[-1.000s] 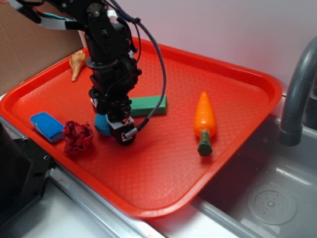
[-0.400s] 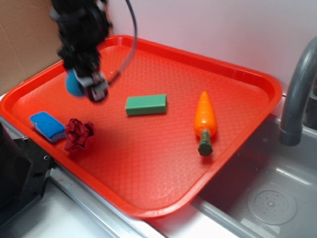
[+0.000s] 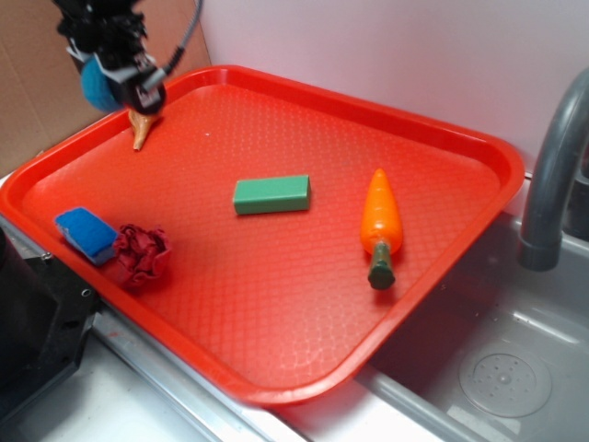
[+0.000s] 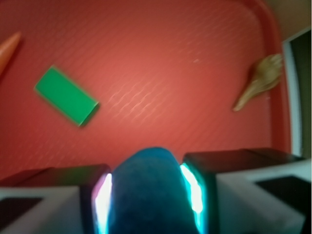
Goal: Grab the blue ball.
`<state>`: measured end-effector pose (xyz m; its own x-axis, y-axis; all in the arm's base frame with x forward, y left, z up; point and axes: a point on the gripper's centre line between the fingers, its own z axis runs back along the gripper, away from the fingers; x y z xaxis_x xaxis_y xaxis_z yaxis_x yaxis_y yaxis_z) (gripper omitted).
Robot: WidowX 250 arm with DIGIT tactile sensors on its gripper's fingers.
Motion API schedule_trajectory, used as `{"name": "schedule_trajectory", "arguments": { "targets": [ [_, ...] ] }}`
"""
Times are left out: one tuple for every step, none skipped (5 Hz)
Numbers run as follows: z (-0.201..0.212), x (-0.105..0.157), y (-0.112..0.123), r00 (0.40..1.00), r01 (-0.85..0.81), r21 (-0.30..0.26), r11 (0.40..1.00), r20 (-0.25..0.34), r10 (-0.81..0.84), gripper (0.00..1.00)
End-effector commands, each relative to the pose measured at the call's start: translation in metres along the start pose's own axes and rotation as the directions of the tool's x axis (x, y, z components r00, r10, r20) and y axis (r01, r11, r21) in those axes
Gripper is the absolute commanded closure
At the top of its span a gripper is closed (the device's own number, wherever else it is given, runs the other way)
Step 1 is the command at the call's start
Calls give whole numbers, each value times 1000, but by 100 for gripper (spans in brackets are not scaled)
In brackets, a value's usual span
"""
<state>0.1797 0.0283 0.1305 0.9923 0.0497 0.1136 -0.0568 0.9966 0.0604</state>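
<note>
The blue ball (image 3: 95,85) hangs high above the far left corner of the red tray (image 3: 460,147), pinched in my gripper (image 3: 115,81). In the wrist view the teal-blue ball (image 4: 148,187) fills the gap between my two fingers (image 4: 83,195), squeezed from both sides, and my gripper (image 4: 148,195) is shut on it. The tray floor lies well below.
On the tray lie a green block (image 3: 271,194), an orange carrot (image 3: 380,224), a flat blue sponge (image 3: 86,233), a crumpled dark red cloth (image 3: 140,255) and a tan shell (image 3: 141,126). A sink with a grey faucet (image 3: 552,175) is on the right.
My gripper has risen off the tray with the blue ball and moved up and to the far left, from beside the green block to above the shell corner.
</note>
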Motion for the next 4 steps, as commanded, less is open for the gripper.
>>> {"name": "schedule_trajectory", "arguments": {
  "targets": [
    [31, 13, 38, 992, -106, -9, 994, 62, 106, 100],
    [38, 8, 43, 992, -118, 7, 993, 53, 118, 100],
    [42, 5, 44, 990, -128, 2, 992, 64, 127, 100],
    [39, 4, 45, 991, -134, 17, 991, 4, 134, 100]
  ]
}}
